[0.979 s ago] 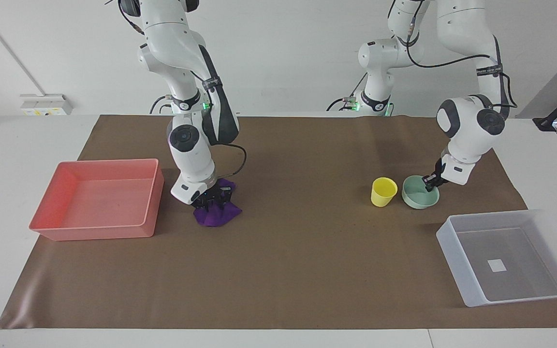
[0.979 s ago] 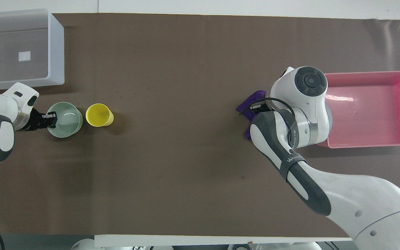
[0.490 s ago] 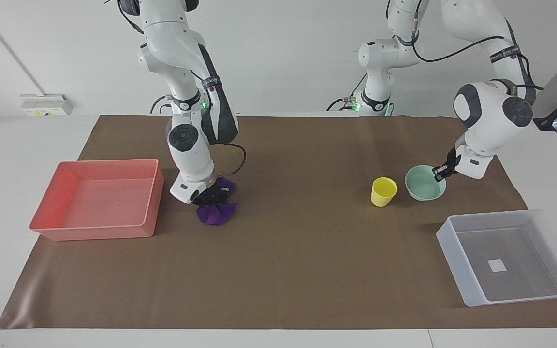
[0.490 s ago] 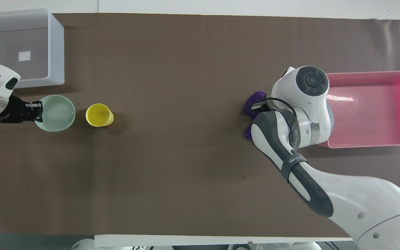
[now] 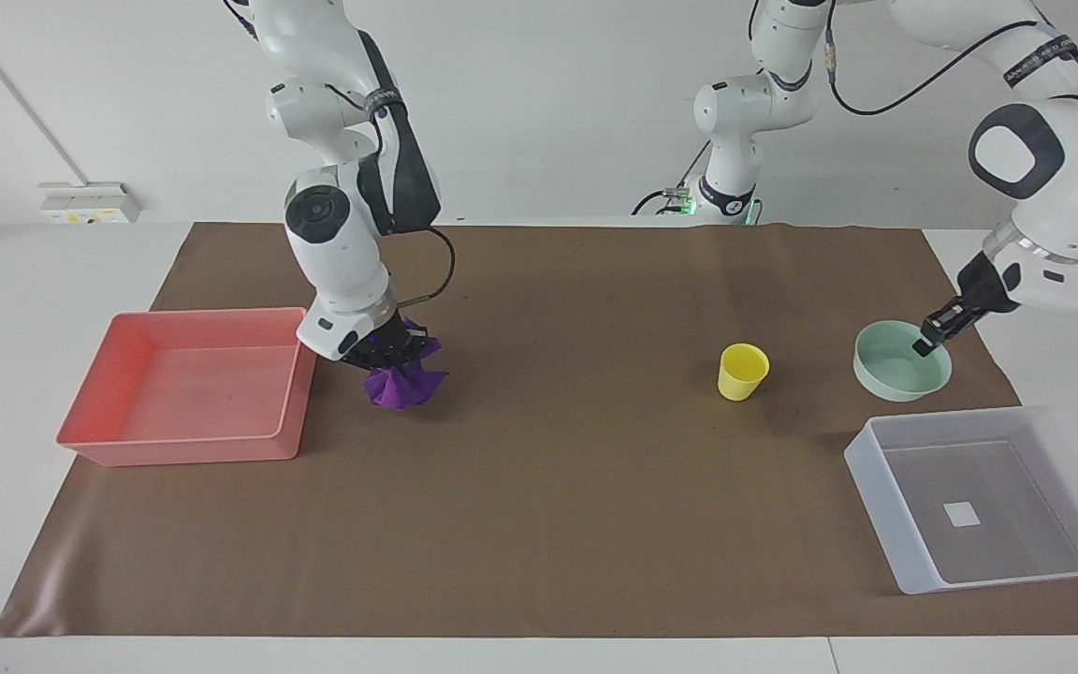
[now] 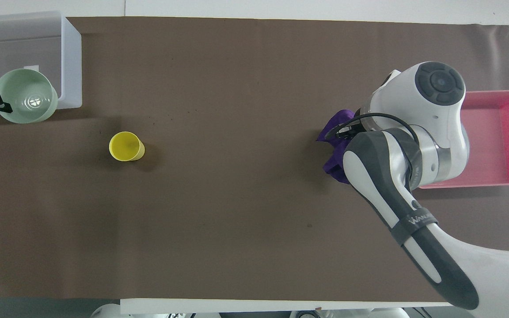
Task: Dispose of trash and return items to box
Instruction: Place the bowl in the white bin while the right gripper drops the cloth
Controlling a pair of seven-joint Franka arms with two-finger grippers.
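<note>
Both pickups are done and both carries are under way. The right gripper [image 5: 380,354], at centre-left of the facing frame, is clamped on the purple trash [image 5: 400,384], which hangs bunched below it, just beside the pink tray [image 5: 185,453]; next it must travel over the tray's rim and let go. At right, the left gripper [image 5: 928,339] pinches the rim of the mint-green bowl [image 5: 900,374], apparently lifted clear of the mat, and must swing on over the translucent box [image 5: 904,567] at lower right. The yellow cup [image 5: 743,371] stands untouched mid-table. Both forearms slope steeply down.

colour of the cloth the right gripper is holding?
Deep purple cloth; clearest in the facing view.
</note>
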